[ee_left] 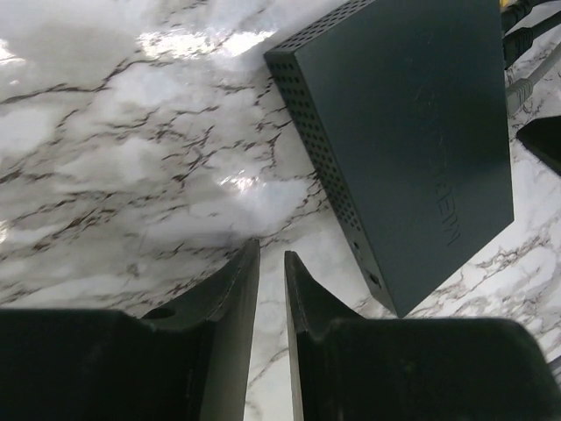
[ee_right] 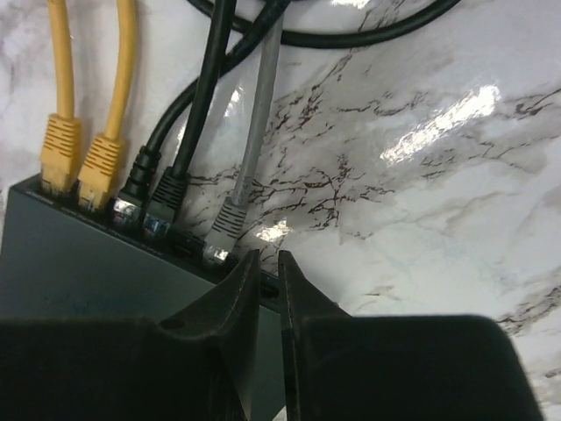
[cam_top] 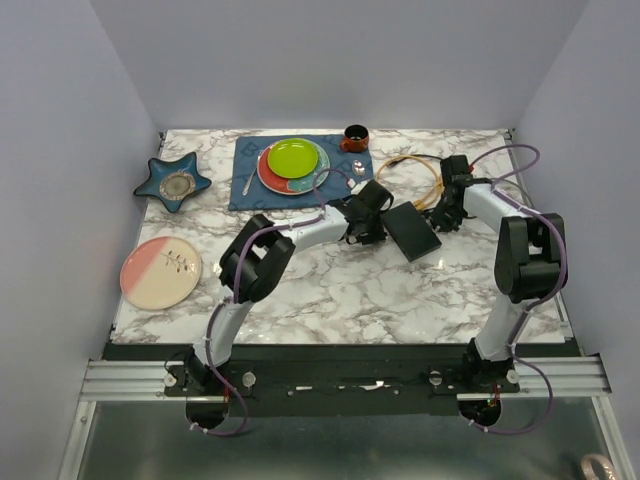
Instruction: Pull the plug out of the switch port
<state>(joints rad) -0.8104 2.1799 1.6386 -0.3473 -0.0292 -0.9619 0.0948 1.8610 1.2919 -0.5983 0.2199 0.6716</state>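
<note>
The switch (cam_top: 413, 231), a flat matte-black box, lies on the marble table right of centre. In the right wrist view it (ee_right: 88, 254) carries two yellow plugs (ee_right: 60, 153), two black plugs (ee_right: 165, 197) and one grey plug (ee_right: 223, 230) along its port edge. My right gripper (ee_right: 268, 259) is shut and empty, its tips over that port edge just right of the grey plug; it also shows in the top view (cam_top: 447, 215). My left gripper (ee_left: 272, 259) is shut and empty, hovering over bare marble left of the switch (ee_left: 412, 132), as the top view (cam_top: 365, 228) also shows.
A blue cloth mat (cam_top: 245, 185) at the back holds a green plate (cam_top: 292, 156) on a red one, with a dark cup (cam_top: 355, 136) beside it. A star-shaped dish (cam_top: 173, 183) and a pink plate (cam_top: 160, 271) lie at the left. Yellow cable (cam_top: 432, 170) loops behind the switch.
</note>
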